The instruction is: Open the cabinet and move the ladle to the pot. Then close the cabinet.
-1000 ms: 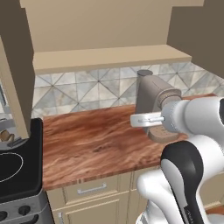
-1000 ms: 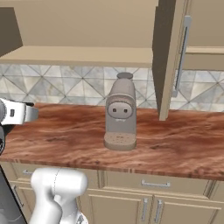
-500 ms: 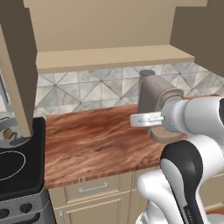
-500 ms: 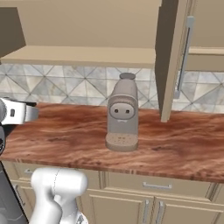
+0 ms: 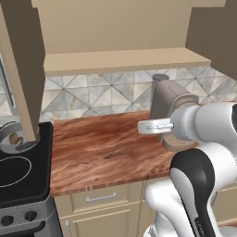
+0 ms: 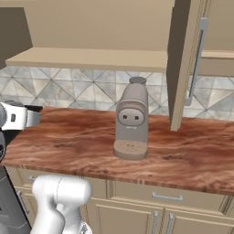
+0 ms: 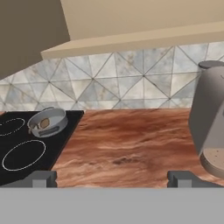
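Overhead, the cabinet [image 5: 120, 55] stands open, its left door [image 5: 23, 69] swung out above the stove [image 5: 23, 171] and its right door [image 6: 183, 64], with the long silver handle [image 6: 196, 59], hanging out over the tabletop [image 6: 68, 137]. I see nothing on the shelf. Against the pictures of a second ago the whole scene has slid sideways in both base views: the stove and left door sit further into the left one and the coffee machine [image 6: 132, 119] has gone a little right in the other. That reads as the base rolling left, not as anything on the tabletop moving. On the stove's back corner sits the pot [image 7: 48, 121], and the ladle [image 7: 43, 124] lies inside it, brown bowl showing. So the carrying looks done and only the closing of the doors seems left; the drift probably lines the arm up for the left door. The pincer [image 7: 111, 178] is spread wide and empty, level over the tabletop and facing the tiled wall. No brand, label or writing is legible anywhere.
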Robot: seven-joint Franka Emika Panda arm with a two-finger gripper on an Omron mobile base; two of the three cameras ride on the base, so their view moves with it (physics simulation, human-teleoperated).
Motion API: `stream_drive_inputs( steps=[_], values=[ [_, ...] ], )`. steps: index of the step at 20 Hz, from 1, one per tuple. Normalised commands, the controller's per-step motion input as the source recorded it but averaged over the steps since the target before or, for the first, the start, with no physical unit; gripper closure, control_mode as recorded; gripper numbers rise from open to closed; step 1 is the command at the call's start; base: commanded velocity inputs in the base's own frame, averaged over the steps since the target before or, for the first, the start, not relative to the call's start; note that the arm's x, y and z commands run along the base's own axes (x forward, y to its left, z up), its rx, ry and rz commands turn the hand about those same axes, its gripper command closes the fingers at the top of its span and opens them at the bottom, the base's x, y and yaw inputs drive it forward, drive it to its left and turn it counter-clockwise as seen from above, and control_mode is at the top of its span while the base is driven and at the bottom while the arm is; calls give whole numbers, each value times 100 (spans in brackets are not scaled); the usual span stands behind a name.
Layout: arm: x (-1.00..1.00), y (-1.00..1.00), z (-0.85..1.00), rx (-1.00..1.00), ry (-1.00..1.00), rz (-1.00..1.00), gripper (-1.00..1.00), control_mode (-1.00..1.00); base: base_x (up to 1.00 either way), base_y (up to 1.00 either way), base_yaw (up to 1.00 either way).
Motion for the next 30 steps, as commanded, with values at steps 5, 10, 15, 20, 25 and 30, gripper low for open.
stream_drive_inputs(
  steps=[5, 10, 15, 20, 25, 30],
  values=[
    [-2, -1, 0, 0, -2, 0, -100, -100, 3, -1, 1],
    [-27, -26, 2, 5, -10, -3, -100, -100, 0, 0, 0],
    [-18, -43, 20, 15, 0, -12, -100, -100, 0, 0, 0],
    [-22, -35, 51, 8, -1, -11, -100, -100, 0, 0, 0],
    [-46, -26, 37, 4, -1, -19, -100, -100, 0, 0, 0],
    [-57, -46, 19, 4, 0, -22, -100, -100, 0, 0, 0]
  ],
)
